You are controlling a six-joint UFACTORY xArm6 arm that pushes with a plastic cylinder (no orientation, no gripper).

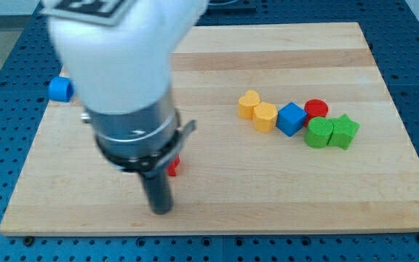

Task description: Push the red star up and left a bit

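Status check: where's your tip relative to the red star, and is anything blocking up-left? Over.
My tip at view's bottom, just below-left of the red star. Star mostly hidden behind my arm. Up-left path hidden too; blue block sits far off at the board's left edge.

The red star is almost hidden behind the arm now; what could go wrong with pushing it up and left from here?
1. Only a sliver of the red star shows beside the arm, so contact is hard to judge.
2. My tip sits below it and slightly to the view's left, so the star may slip rightward instead.
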